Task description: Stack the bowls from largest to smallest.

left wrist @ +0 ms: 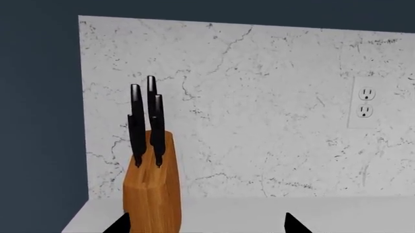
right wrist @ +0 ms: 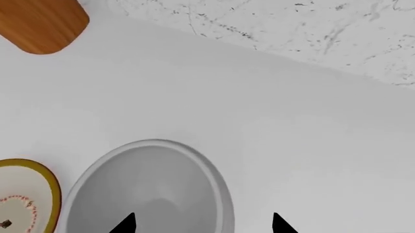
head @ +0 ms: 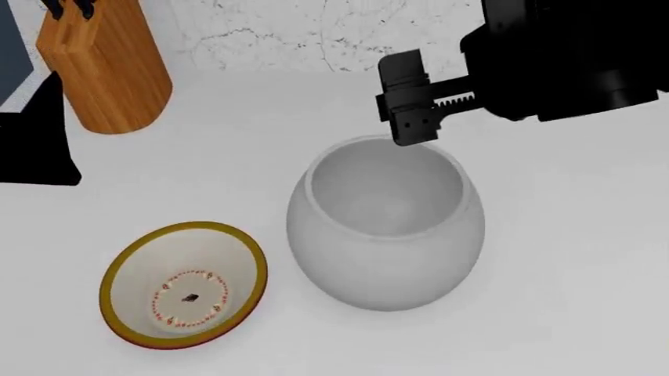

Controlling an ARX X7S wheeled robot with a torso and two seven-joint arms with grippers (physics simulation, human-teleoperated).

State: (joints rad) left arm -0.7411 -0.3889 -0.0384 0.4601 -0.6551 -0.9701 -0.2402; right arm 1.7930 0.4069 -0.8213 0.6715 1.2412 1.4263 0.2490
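Nearest the head camera, the yellow-rimmed bowl (head: 183,284) sits at eight o'clock from the pale grey bowl (head: 385,222), whose right-hand rim at three o'clock lies right under the right gripper (head: 416,125), jaws spread wide and empty, straddling it.

The right gripper (right wrist: 202,224) hangs with its jaws spread, one fingertip over the mouth of the grey bowl (head: 385,227), the other outside its right-hand rim. Beyond those jaws the white counter (head: 251,125) runs bare to the marbled wall (right wrist: 311,29). Just beside the grey bowl sits the yellow-rimmed bowl (head: 184,283), apart from it by a narrow strip of counter. The left gripper (left wrist: 206,224) has its jaws apart too, and one fingertip stands close to the wooden knife block (left wrist: 152,187), whose black handles (left wrist: 146,114) rise ahead; between the fingertips and the wall lies open counter.
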